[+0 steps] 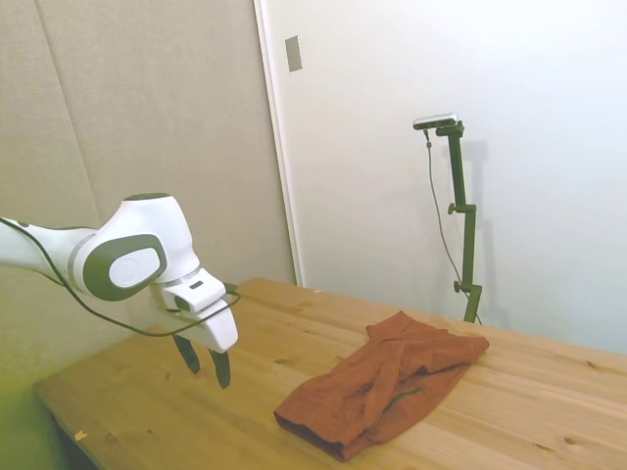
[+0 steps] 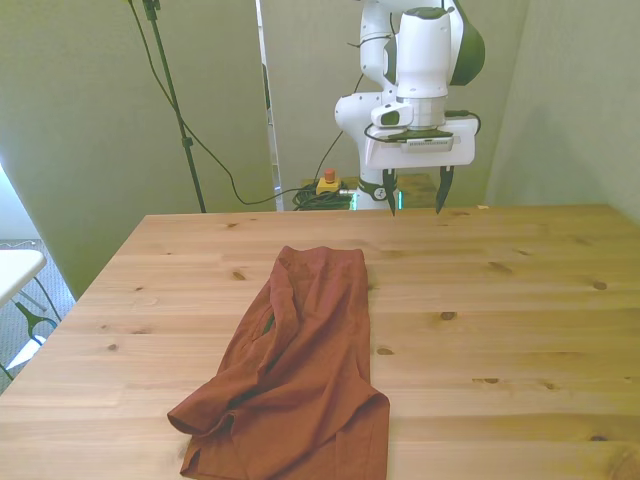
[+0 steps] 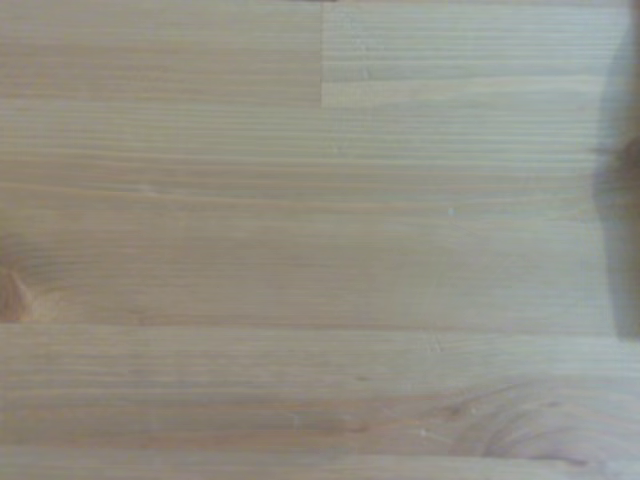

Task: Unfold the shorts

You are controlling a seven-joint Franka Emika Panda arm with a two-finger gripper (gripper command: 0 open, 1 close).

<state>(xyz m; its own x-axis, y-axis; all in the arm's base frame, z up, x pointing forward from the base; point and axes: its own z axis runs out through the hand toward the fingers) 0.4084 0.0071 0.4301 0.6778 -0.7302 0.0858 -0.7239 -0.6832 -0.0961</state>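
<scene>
The rust-orange shorts (image 1: 387, 382) (image 2: 300, 365) lie folded and wrinkled on the wooden table (image 2: 500, 330), a long bundle left of the middle in the front view. A thin dark cord shows in a crease. My gripper (image 1: 204, 360) (image 2: 415, 195) hangs open above the table's far edge, well apart from the shorts, with nothing between its dark fingers. The wrist view holds only bare wood (image 3: 320, 240).
A white object (image 2: 15, 270) stands off the table at the front view's left. A yellow box with a red button (image 2: 327, 183) and cables lie on a wooden surface behind the table.
</scene>
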